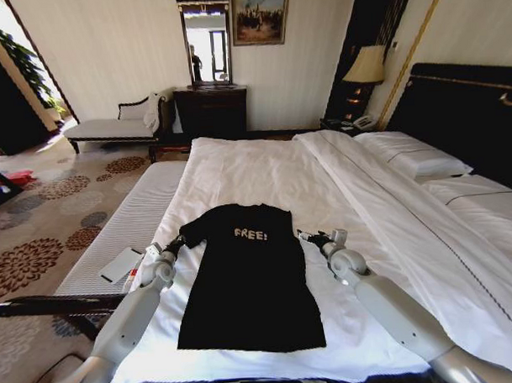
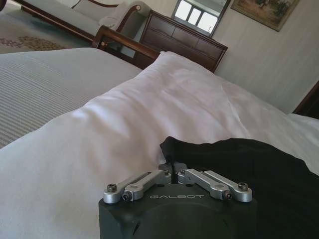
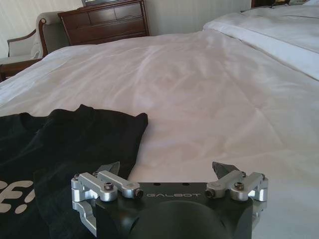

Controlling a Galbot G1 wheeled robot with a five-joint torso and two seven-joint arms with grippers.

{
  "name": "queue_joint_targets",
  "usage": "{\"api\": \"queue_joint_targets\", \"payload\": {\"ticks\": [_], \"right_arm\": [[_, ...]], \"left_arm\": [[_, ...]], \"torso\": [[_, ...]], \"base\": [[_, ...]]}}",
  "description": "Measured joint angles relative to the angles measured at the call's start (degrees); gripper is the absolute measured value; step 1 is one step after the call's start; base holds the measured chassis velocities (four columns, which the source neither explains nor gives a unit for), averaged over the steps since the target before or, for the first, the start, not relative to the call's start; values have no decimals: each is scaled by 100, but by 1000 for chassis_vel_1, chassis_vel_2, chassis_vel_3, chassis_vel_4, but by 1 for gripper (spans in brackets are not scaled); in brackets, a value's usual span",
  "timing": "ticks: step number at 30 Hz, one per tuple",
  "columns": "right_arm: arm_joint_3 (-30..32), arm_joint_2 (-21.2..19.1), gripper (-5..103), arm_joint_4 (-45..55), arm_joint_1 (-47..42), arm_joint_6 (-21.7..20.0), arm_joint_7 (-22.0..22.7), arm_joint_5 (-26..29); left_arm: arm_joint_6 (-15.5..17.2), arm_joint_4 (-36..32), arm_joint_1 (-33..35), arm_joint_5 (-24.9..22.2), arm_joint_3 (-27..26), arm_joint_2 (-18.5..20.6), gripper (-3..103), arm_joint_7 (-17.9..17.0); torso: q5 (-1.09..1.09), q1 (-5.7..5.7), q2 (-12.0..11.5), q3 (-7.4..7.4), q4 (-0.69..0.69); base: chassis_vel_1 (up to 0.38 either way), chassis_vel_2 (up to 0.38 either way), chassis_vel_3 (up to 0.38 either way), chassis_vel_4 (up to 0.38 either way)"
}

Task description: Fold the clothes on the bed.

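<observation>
- Head view: a black T-shirt (image 1: 249, 280) lies flat, chest up, on the white bed (image 1: 264, 170) near its foot. The left tool (image 1: 175, 244) sits at the shirt's left sleeve, the right tool (image 1: 306, 237) just beside the right sleeve.
- Left wrist view: the left tool (image 2: 173, 168) has its fingers pressed together on the sleeve's edge.
- Right wrist view: the right tool (image 3: 167, 169) is spread, over the sheet beside the sleeve.

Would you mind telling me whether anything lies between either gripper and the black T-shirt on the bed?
Nothing visible does. The left gripper is shut right at the black T-shirt sleeve edge, and the right gripper is open beside the other sleeve, with bare white sheet around.
</observation>
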Motion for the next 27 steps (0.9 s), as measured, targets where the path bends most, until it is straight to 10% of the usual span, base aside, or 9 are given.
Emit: {"api": "queue_joint_targets", "payload": {"ticks": [27], "right_arm": [[316, -90, 100, 111, -312, -15, -123, -85]], "left_arm": [[198, -1785, -219, 116, 677, 343, 0, -729]], "torso": [[0, 0, 0, 0, 0]], "base": [[0, 0, 0, 0]]}}
